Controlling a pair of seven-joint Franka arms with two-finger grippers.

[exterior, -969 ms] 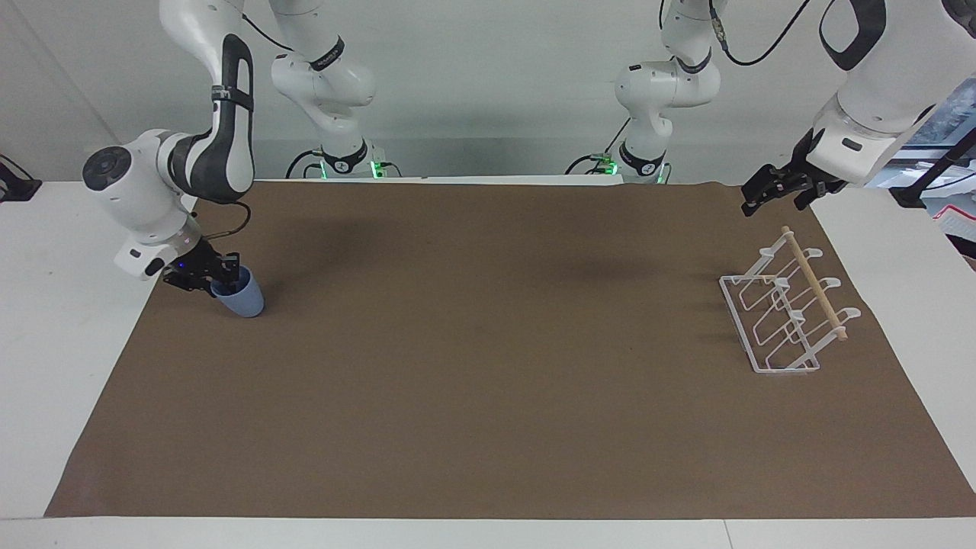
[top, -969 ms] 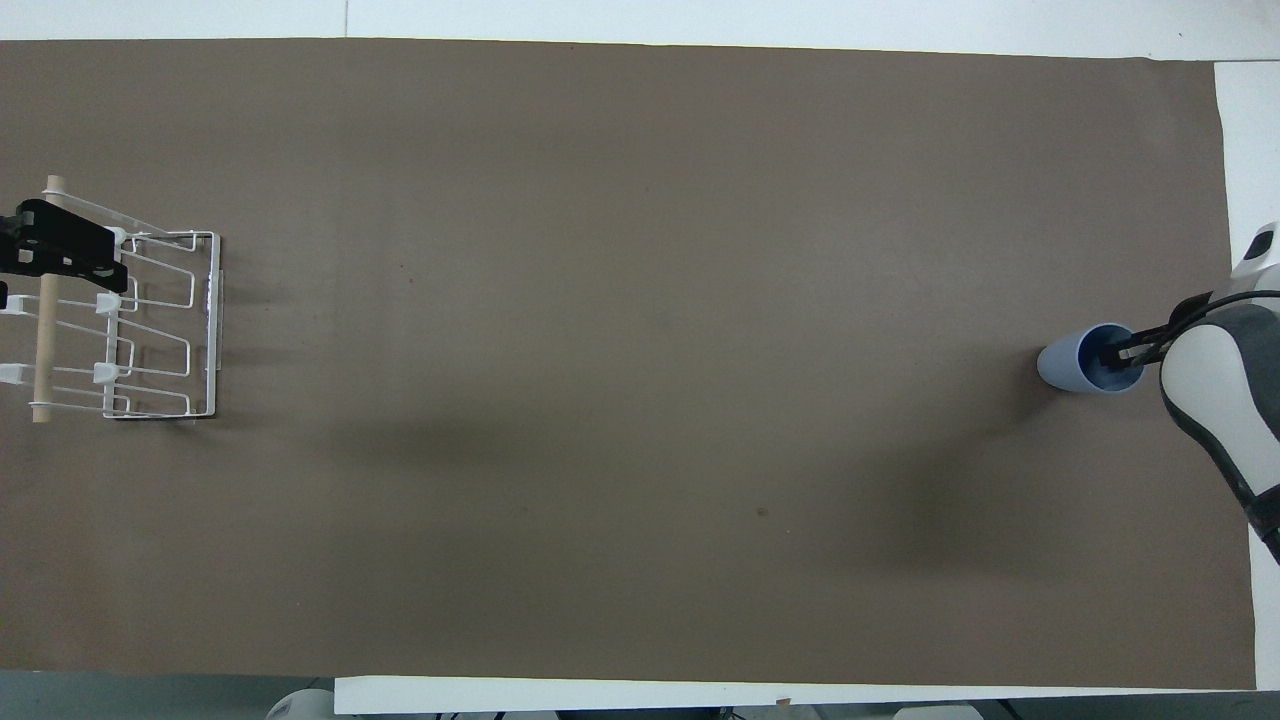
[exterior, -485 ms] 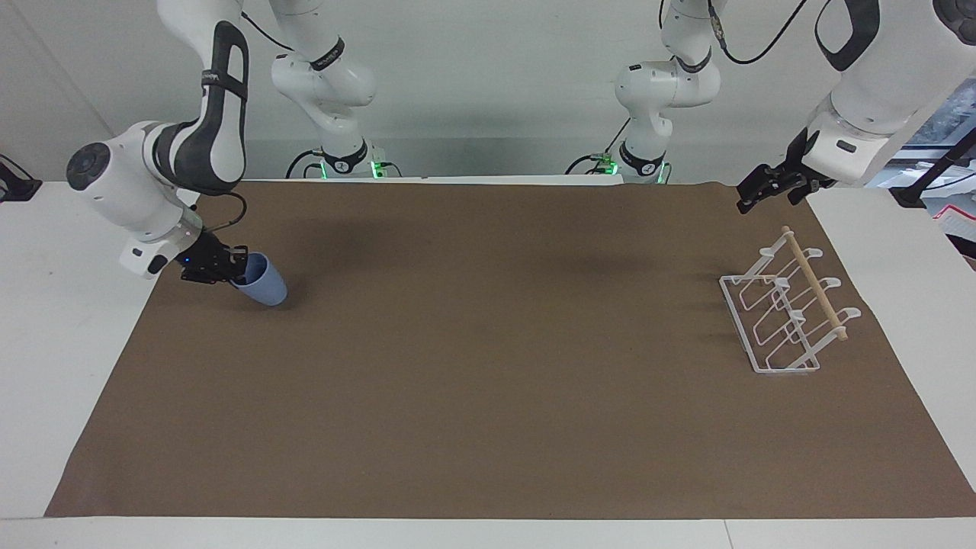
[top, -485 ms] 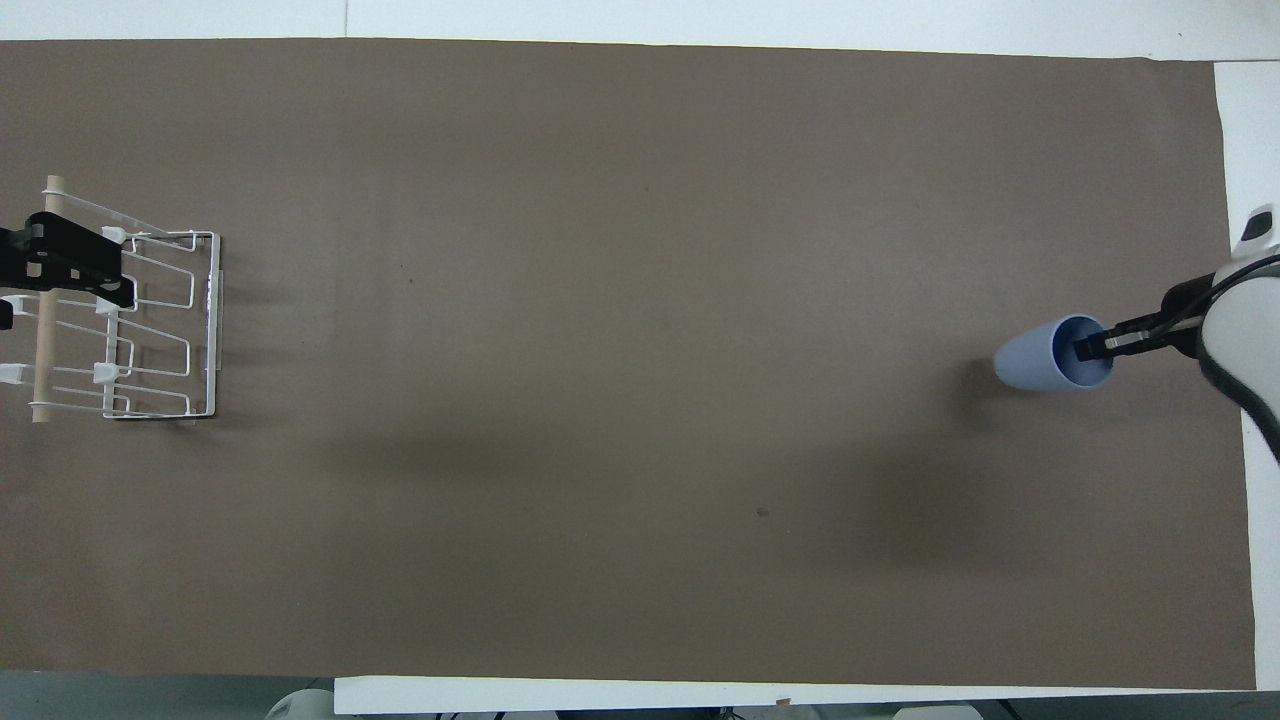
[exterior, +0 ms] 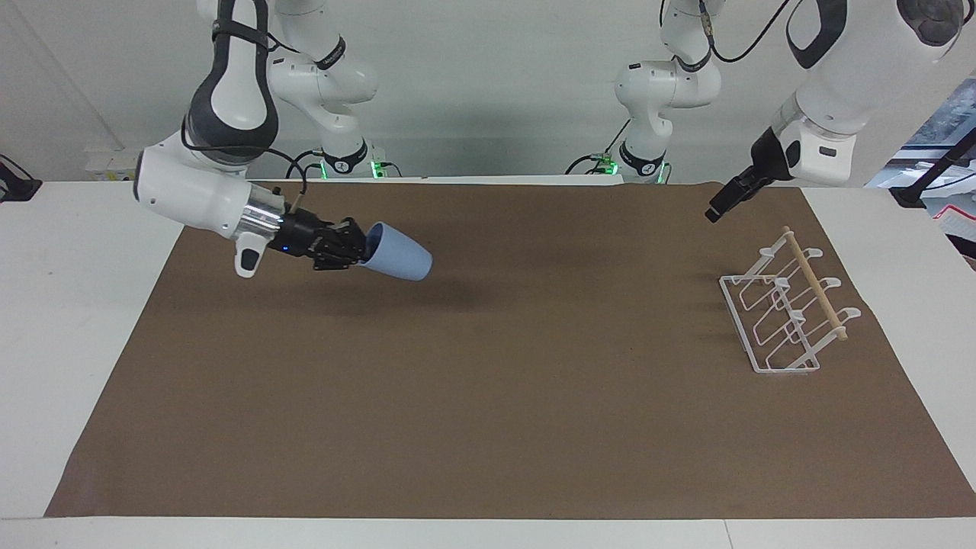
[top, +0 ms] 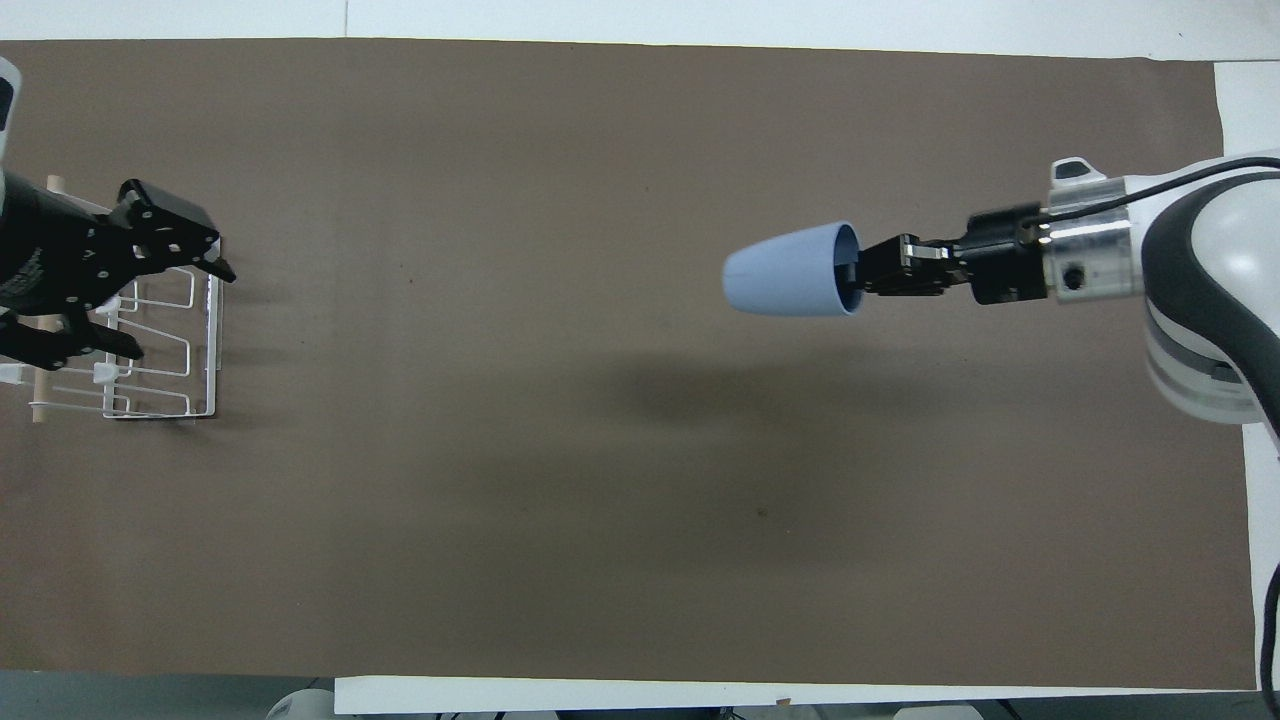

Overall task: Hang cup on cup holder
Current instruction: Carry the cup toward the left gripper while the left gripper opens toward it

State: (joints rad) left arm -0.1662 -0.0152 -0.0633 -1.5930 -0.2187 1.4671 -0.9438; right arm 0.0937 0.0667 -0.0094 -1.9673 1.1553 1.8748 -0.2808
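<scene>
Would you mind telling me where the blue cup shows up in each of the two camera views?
Facing view: the cup is held on its side, above the mat, toward the right arm's end.
Overhead view: the cup is right of centre, base pointing toward the cup holder.
Shared landmark: the right gripper grips its rim.

This was a robotics lab — two white Franka-style arms [exterior: 221,114] stood bolted at the edge of a white table [exterior: 69,305], their bases showing green status lights and trailing black cables. A plain brown mat [exterior: 488,396] covered most of the table, with bare pale walls around it and no household furnishings in view. The props were sparse and staged — a single white wire cup holder [exterior: 785,313] and one blue cup [exterior: 396,258].
</scene>
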